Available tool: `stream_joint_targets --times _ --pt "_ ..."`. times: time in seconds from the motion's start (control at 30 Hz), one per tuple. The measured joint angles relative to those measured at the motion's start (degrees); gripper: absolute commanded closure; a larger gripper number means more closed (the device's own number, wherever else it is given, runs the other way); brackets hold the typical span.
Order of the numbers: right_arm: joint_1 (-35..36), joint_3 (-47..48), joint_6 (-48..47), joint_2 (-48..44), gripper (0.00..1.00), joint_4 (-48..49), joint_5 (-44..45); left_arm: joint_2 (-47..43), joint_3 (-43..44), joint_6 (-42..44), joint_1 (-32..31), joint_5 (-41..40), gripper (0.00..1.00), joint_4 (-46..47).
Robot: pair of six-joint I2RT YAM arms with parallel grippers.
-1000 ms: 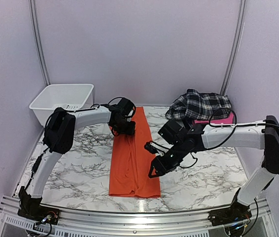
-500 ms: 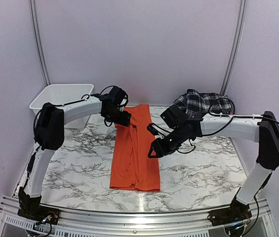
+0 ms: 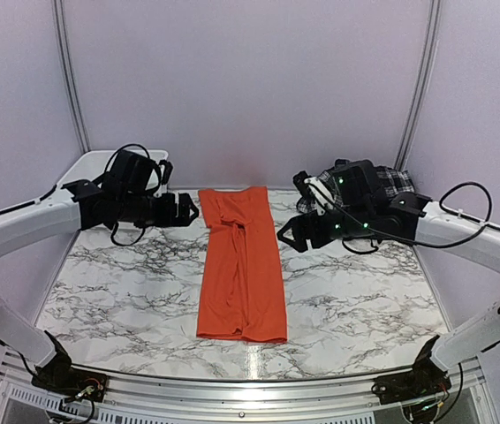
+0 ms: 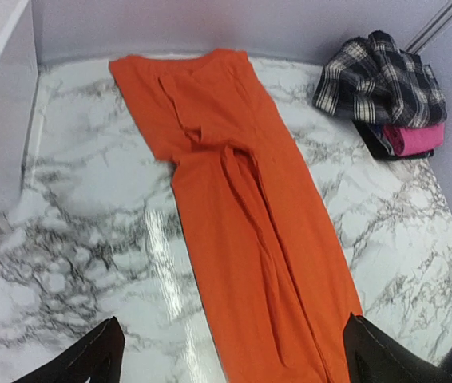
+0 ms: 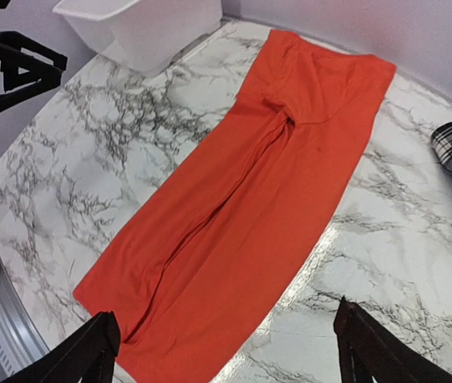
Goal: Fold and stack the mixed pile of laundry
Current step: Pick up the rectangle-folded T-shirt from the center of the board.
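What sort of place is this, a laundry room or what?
Probably a robot lab booth, not a home: plain lilac walls enclose a marble-patterned table holding an orange t-shirt, with a left arm and right arm bolted at its near edge.

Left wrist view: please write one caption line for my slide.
Orange t-shirt folded into a long strip on the marble table, plaid shirt heaped over a pink garment at the far right.

A white marble table [image 3: 126, 300] with grey veins carries an orange t-shirt [image 3: 243, 265], folded into a long strip running near to far down its middle. A white bin [image 5: 142, 28] sits at the far left corner. At the far right, a pink garment [image 4: 418, 137] lies under a plaid shirt [image 4: 378, 76]
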Motion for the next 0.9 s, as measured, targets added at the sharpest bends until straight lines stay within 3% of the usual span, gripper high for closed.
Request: stream_joint_targets --times 0.13,0.33,0.6,0.9 --pt "0.0 -7.2 3.6 0.0 0.2 -0.8 -7.8 -6.8 -13.7 -8.2 -3.5 2.4 0.04 0.7" --pt "0.1 -20.8 11.1 -2.0 0.3 -2.5 -16.0 -11.8 -30.3 -22.2 -13.5 5.4 0.27 0.6" --pt "1.9 -24.8 17.6 3.6 0.42 1.4 -21.9 -7.1 -33.9 -33.1 -18.5 8.4 0.41 6.4" --pt "4.3 -25.3 20.5 10.2 0.57 6.4 -25.1 -1.0 -33.9 -35.5 -20.0 11.6 0.53 12.4"
